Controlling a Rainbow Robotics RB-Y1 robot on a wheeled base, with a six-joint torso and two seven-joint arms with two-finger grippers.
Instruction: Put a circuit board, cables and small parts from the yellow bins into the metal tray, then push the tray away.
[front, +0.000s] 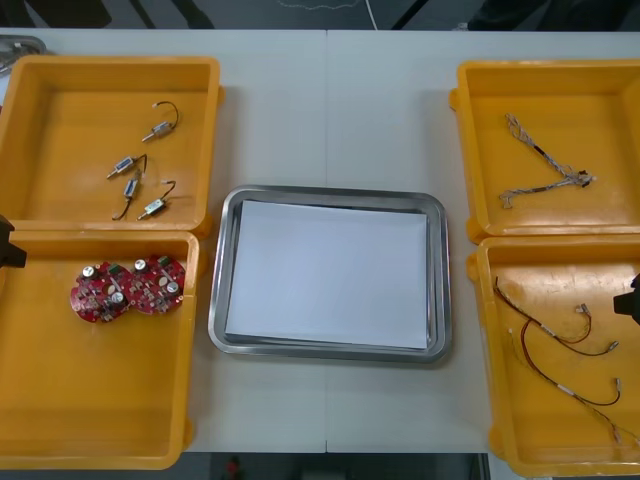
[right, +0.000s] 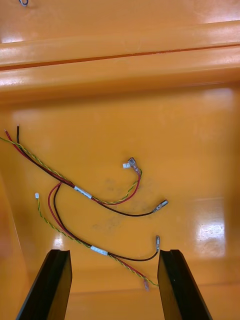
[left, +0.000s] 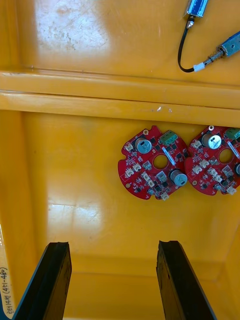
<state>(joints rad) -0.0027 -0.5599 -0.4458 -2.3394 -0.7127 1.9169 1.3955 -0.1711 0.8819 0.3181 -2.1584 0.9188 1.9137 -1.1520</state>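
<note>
The tray (front: 330, 352), white inside, lies between the bins. In the near left bin (front: 100, 400), just beside the tray, two boards (front: 100, 292) lie side by side and touch each other. The left gripper (left: 114, 245) hangs over this bin with its fingers spread apart, gripping nothing. The boards are beyond its fingertips. In the near right bin (front: 540, 430), on the other side of the tray, red and yellow cables (right: 95, 200) lie loose. The right gripper (right: 115, 252) hangs above them, also released. Small parts (front: 140, 170) lie in the far left bin (front: 60, 100), and twisted cables (front: 545, 170), probably blue and white, in the far right bin (front: 600, 100), both beyond the tray's far edge
</note>
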